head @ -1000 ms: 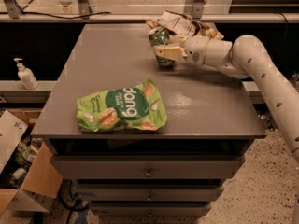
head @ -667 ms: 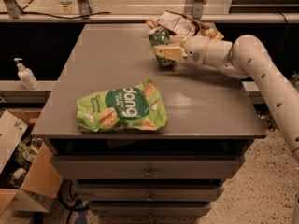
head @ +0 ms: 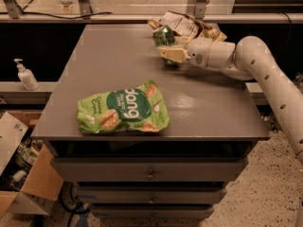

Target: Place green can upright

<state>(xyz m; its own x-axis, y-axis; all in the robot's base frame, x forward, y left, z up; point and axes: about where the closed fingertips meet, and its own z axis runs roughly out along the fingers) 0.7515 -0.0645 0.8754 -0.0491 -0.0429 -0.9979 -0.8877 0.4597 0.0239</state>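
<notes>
Far back on the table (head: 118,74), the claw (head: 168,56) is right at the green can (head: 164,35), just beside crumpled snack wrappers (head: 187,25).

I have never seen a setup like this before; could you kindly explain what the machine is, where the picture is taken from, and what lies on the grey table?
The white jointed tube coming in from the right is a robot arm; the rest of the machine is out of view. At its tip is the pincer, the part that grasps, reaching over the far side of the grey table. There is only one picture, from one camera looking down on the table from its front; where that camera is mounted is not known. Right at the pincer is the green can, a small dark drink can; I cannot tell whether it is gripped or only touched. Behind it lies a crumpled snack wrapper. Near the front edge lies a flat bright-green snack bag marked "dang".
</notes>
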